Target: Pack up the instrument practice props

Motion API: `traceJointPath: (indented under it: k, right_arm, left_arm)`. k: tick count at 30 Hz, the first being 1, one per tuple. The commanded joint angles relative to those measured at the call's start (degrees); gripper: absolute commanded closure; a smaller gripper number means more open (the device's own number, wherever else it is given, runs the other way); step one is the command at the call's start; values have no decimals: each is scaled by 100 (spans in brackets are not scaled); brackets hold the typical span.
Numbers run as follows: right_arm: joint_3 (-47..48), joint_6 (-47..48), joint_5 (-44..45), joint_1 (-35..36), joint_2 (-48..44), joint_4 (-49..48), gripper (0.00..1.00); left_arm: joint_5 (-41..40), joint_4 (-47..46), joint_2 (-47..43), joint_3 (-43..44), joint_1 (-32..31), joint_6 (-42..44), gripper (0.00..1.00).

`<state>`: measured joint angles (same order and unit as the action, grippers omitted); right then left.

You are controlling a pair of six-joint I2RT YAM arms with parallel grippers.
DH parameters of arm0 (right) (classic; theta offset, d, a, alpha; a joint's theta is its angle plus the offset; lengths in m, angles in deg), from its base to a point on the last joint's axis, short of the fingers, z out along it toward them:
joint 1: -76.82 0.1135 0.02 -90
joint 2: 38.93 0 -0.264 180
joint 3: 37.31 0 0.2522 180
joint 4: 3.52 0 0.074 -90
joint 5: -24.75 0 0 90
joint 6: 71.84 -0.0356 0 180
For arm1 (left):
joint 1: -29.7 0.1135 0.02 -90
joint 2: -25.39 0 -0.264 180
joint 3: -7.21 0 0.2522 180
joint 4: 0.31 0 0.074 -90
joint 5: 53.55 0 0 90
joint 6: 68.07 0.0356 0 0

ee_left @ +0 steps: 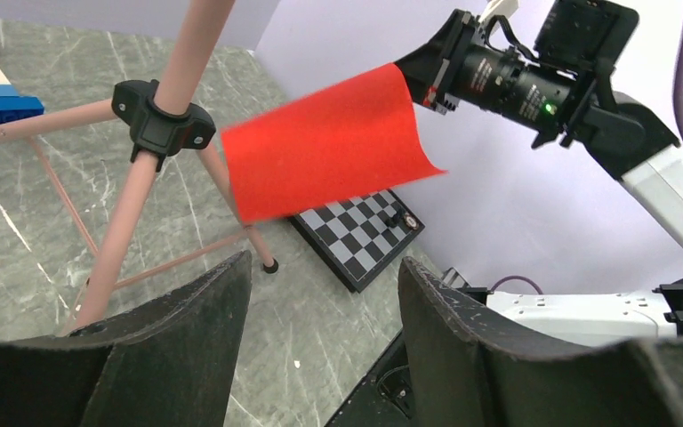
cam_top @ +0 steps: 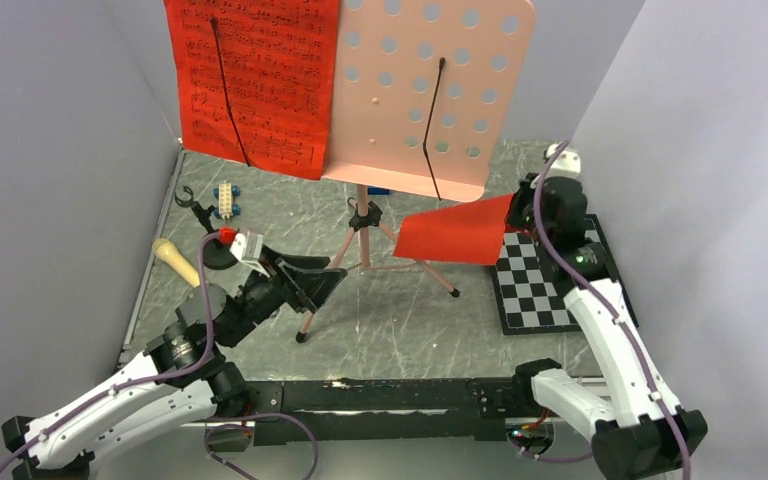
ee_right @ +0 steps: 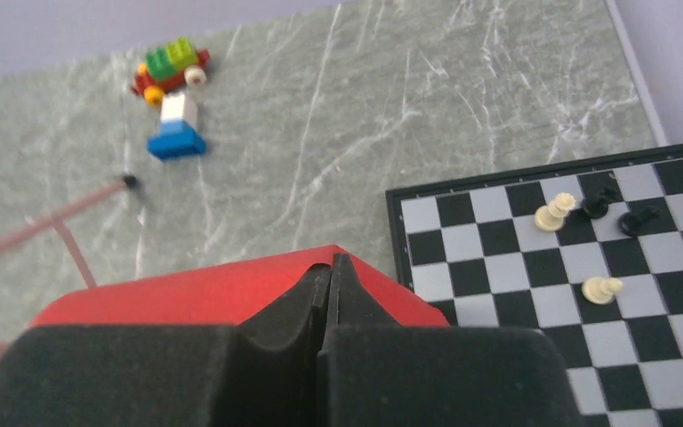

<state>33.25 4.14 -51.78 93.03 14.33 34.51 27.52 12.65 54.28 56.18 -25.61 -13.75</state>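
Top external view: the right claw (cam_top: 513, 212), at right of centre, is clamped on one edge of a loose red page (cam_top: 455, 232), carried clear of the tabletop (cam_top: 410, 330). The sheet stretches left from that claw toward the frame's middle, its long axis roughly level across the picture, its free end near the pink music stand (cam_top: 430, 90). The right wrist view shows the fingers pressed together with red paper between them, the chessboard (cam_top: 545, 285) below at right. The left claw (cam_top: 315, 283) gapes empty at lower left of centre, beside a tripod leg; from its wrist camera the page hangs above and beyond the gap between its fingers, well apart. A second red page (cam_top: 255, 80) sits on the stand's desk at upper left, on the left arm's side. The beige microphone (cam_top: 175, 260) and black mic stand (cam_top: 213, 258) lie at far left, also nearer the left arm.
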Motion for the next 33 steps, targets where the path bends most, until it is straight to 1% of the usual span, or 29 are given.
traceJointPath:
  k: [1, 7, 11, 12, 14, 16, 17, 20, 22, 23, 25, 26, 30, 33]
  right_arm:
    - [600, -1115, -1529, -797, 577, -630, 100]
    - [1134, -1961, -2615, -1548, 1965, -1098, 100]
    - [1848, -2524, -3391, -1956, 3187, -1107, 100]
    - [2032, -2603, -3566, -1977, 3606, -1075, 100]
    - [2308, -2760, -3906, -1981, 4061, -1055, 100]
    - [2404, -3088, -4422, -1914, 4219, -1465, 100]
    - [2505, -3192, -4530, -1845, 4224, -1621, 100]
    - [3001, -3337, -4553, -1788, 4281, -1726, 100]
    - [3338, -3431, -4414, -1988, 4677, -1375, 100]
    - [3369, -3488, -4484, -2115, 4971, -1222, 100]
    - [3199, -3628, -4791, -2311, 5571, -1072, 100]
    - [3014, -3684, -4853, -2330, 5701, -1171, 100]
    - [2704, -3518, -4866, -2330, 5903, -1186, 100]
    - [2704, -3458, -4853, -2344, 5950, -1162, 100]
  left_arm:
    - [-239, 71, -354, -201, 11, -207, 34]
    - [-276, -22, -538, -594, 11, -508, 34]
    - [-292, 25, -517, -730, 11, -625, 34]
    - [-303, 58, -487, -740, 11, -646, 34]
    - [-325, 71, -464, -751, 9, -651, 34]
    - [-361, 185, -455, -744, 11, -615, 34]
    - [-389, 242, -456, -731, 11, -603, 34]
    - [-417, 248, -427, -700, 11, -575, 33]
    - [-396, 247, -354, -675, 11, -582, 33]
    - [-386, 228, -302, -673, 11, -603, 33]
    - [-343, 132, -163, -672, 11, -623, 33]
    - [-306, 127, -89, -661, 11, -622, 33]
    - [-210, 201, 257, -490, 9, -583, 33]
    - [-125, 254, 440, -419, 11, -588, 34]
